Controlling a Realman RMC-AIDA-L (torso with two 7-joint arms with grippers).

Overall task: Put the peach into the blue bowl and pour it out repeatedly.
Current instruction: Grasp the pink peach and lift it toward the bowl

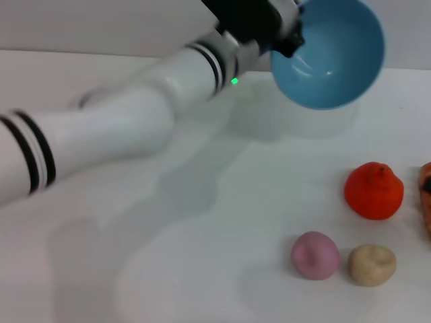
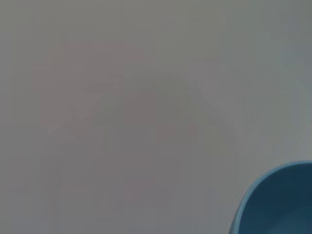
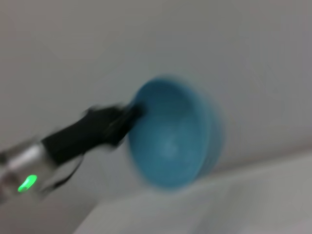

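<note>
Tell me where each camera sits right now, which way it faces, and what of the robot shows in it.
Head view: looks forward and down at the table; left arm reaches across, left gripper holding the tipped blue bowl; peach on the table.
Left wrist view: faces bare surface; only the bowl's rim shows, no robot parts.
Right wrist view: looks across at the left gripper and bowl.
All three share the bowl.

Blue bowl (image 1: 330, 57): top rim cut off by the head view's upper edge; only a corner visible in the left wrist view; smeared by blur in the right wrist view. Left claw (image 1: 291, 35): fingers hidden against the bowl's rim, grip unclear. Orange object (image 1: 425, 198): cropped at the right edge, unidentifiable.
</note>
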